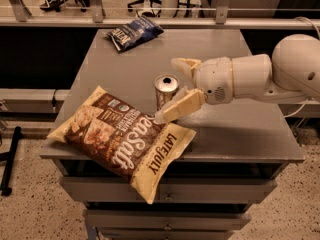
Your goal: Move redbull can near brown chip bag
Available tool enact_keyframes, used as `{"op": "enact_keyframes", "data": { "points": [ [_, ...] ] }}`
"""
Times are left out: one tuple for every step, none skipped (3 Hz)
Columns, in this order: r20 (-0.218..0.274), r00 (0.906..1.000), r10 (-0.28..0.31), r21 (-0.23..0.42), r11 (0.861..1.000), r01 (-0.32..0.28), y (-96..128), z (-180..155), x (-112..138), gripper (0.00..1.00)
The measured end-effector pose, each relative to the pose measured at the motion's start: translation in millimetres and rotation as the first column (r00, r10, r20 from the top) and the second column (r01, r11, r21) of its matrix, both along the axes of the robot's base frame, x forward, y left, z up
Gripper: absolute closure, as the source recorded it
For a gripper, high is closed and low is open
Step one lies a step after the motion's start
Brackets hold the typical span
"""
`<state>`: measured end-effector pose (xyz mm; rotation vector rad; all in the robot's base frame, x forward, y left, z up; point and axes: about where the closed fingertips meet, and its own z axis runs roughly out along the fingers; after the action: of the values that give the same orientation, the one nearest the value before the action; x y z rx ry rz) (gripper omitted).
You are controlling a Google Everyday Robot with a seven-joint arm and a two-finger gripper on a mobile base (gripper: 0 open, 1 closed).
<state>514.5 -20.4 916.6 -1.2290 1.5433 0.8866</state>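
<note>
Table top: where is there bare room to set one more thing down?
Bare: the middle band between the dark blue chip bag and the redbull can, and the front right of the table, beside the brown chip bag. Crowded: the front left, where the open pincer brackets the can right at the brown bag's edge.

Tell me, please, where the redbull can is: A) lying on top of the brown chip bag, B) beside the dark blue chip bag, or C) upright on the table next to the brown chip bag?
C: the redbull can stands upright on the table beside the brown chip bag, with the open gripper around it.
</note>
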Motion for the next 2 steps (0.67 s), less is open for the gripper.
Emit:
{"op": "enact_keyframes", "data": {
  "points": [
    [0.02,0.9995,-0.024,-0.023,0.999,0.025,-12.0,2.8,5.4,0.0],
    [0.082,0.9947,-0.063,-0.083,0.994,0.069,-73.4,12.9,24.5,0.0]
  ]
}}
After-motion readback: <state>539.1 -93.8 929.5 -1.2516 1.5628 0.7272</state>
